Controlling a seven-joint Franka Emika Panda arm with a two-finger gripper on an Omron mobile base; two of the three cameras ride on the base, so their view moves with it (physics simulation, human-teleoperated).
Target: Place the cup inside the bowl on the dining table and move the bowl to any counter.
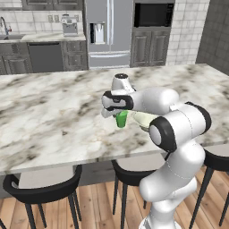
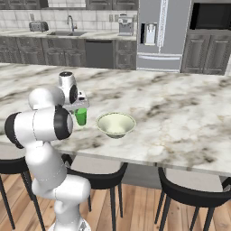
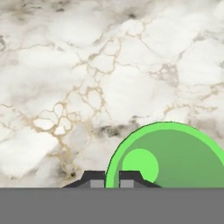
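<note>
The small bright green handleless cup [image 2: 81,116] is pinched by its rim in the tool [image 3: 112,180], whose two dark fingertips [image 3: 98,179] are pressed almost together on the cup's wall, as is seen in the hand view, where the cup's open mouth and lighter round base are looked into from above. In the right base view the cup hangs upright under the tool, above the white, grey-brown veined marble surface [image 2: 180,113] of the long island; whether its base touches the slab cannot be told. The wide, shallow, pale cream-green bowl [image 2: 116,124] is seen standing on the same surface just beside the cup, towards the robot's right, and apart from it. In the left base view the bowl [image 1: 144,119] is partly covered by the white arm, and the cup [image 1: 121,119] shows green below the wrist. Both lie near the slab's near edge, under which black stools with pale seats [image 1: 44,185] are tucked. Behind the island, a narrower marble worktop over dark grey panelled cabinets [image 2: 67,34] is backed by pale square tiles, with a steel refrigerator [image 1: 109,31] set beside it.
</note>
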